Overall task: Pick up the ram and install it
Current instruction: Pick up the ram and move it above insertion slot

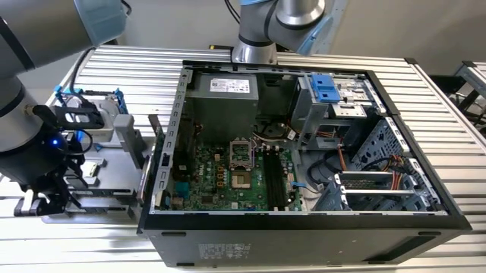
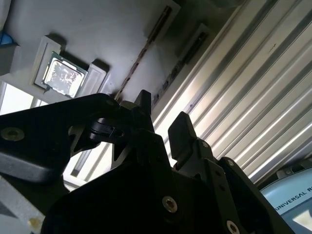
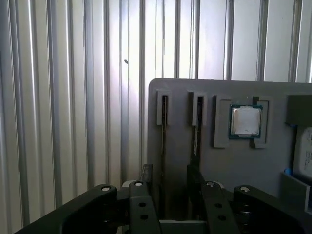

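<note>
The ram (image 3: 164, 141) is a thin dark stick standing on edge in a slot of the grey tray (image 3: 234, 165); it also shows edge-on in the second wrist view (image 2: 141, 53). A second stick (image 3: 197, 131) stands in the neighbouring slot. My gripper (image 3: 170, 178) hangs open just above the tray, and the first stick's line runs into the gap between its black fingers (image 3: 146, 175). The two fingers are also apart in the second wrist view (image 2: 163, 117). In the exterior view the gripper (image 1: 45, 202) sits over the tray at the exterior view's left, beside the open computer case (image 1: 304, 227).
A square silver processor chip (image 3: 245, 121) lies in its tray pocket beside the sticks. A hard drive with blue tabs (image 1: 83, 108) sits on the tray's far part. Inside the case, the motherboard's long black memory slots (image 1: 275, 179) lie beside the processor socket (image 1: 241, 153). The table is ribbed metal (image 3: 73, 97).
</note>
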Robot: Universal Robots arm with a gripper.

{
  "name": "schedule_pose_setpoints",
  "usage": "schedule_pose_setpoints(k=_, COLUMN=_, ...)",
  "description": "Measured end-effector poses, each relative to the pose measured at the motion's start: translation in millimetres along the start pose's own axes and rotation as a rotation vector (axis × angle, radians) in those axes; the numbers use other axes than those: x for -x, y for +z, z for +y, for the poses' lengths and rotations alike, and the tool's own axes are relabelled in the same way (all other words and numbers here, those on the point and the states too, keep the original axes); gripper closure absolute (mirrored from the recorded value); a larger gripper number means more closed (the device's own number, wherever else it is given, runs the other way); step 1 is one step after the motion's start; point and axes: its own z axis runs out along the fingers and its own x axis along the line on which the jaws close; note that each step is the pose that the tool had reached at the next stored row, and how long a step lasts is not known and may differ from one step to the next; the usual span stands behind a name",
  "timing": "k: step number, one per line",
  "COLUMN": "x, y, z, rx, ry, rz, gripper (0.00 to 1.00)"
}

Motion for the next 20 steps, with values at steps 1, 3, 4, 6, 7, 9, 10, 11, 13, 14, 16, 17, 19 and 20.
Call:
schedule_pose_setpoints(k=1, x=-0.1, y=1.5, z=0.0, rx=0.0001, ry=0.0, rz=0.0001, gripper=0.0)
schedule_pose_setpoints(k=3, x=-0.4, y=4.7, z=-0.1, rx=0.0003, ry=0.001, rz=0.0002, gripper=0.0)
schedule_pose_setpoints(k=4, x=-0.4, y=6.2, z=0.0, rx=0.0005, ry=0.001, rz=0.0003, gripper=0.0)
schedule_pose_setpoints(k=6, x=-0.7, y=9.5, z=-0.1, rx=0.0007, ry=0.001, rz=0.0003, gripper=0.0)
schedule_pose_setpoints(k=7, x=-0.8, y=11.0, z=-0.1, rx=0.0007, ry=0.001, rz=0.0003, gripper=0.0)
schedule_pose_setpoints(k=9, x=-1.0, y=14.1, z=-0.1, rx=0.0009, ry=0.002, rz=0.0003, gripper=0.0)
schedule_pose_setpoints(k=10, x=-1.1, y=15.9, z=-0.1, rx=0.0009, ry=0.002, rz=0.0003, gripper=0.0)
schedule_pose_setpoints(k=11, x=-1.3, y=17.7, z=-0.1, rx=0.0008, ry=0.002, rz=0.0003, gripper=0.0)
schedule_pose_setpoints(k=13, x=-1.4, y=21.3, z=-0.2, rx=0.0008, ry=0.002, rz=0.0002, gripper=0.0)
schedule_pose_setpoints(k=14, x=-1.5, y=23.0, z=-0.2, rx=0.0009, ry=0.002, rz=0.0003, gripper=0.0)
schedule_pose_setpoints(k=16, x=-1.6, y=26.7, z=-0.2, rx=0.0008, ry=0.003, rz=0.0002, gripper=0.0)
schedule_pose_setpoints(k=17, x=-1.7, y=28.4, z=-0.2, rx=0.0008, ry=0.003, rz=0.0003, gripper=0.0)
schedule_pose_setpoints(k=19, x=-1.8, y=31.6, z=-0.3, rx=0.0009, ry=0.003, rz=0.0003, gripper=0.0)
schedule_pose_setpoints(k=20, x=-1.8, y=33.2, z=-0.3, rx=0.0009, ry=0.003, rz=0.0003, gripper=0.0)
